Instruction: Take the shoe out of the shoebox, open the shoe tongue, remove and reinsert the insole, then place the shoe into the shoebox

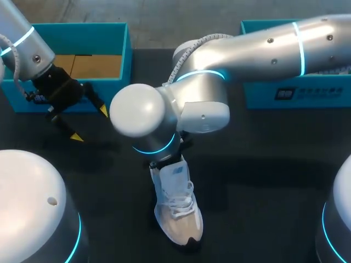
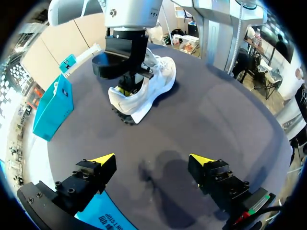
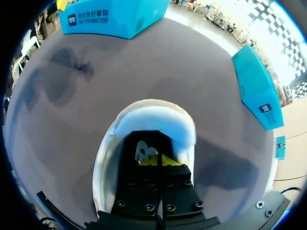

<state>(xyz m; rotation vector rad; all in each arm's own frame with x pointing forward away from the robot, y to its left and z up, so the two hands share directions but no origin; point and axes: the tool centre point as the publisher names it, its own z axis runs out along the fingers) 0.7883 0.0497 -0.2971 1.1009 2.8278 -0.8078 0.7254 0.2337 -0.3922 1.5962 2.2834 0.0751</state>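
R arm (image 1: 263, 38) reaches past centre, jaws closed together inside white shoe (image 1: 178, 213) on table (image 1: 263, 181). L jaws wide apart, empty, beside shoebox (image 1: 126, 49); brown liner (image 1: 96, 66) inside.

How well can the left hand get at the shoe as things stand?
Probably yes, in part. The table between the open left hand and the shoe is bare, but the right hand sits inside the shoe's opening, so only the toe and sides look free.

- Shoe (image 1: 178, 211): white woven cloth, matt, with cord laces.
- Shoebox (image 1: 77, 26): smooth teal card, plain brown card inside.
- Table (image 1: 263, 181): dark, matt, smooth.
- Right arm (image 1: 263, 44): glossy silver shell.
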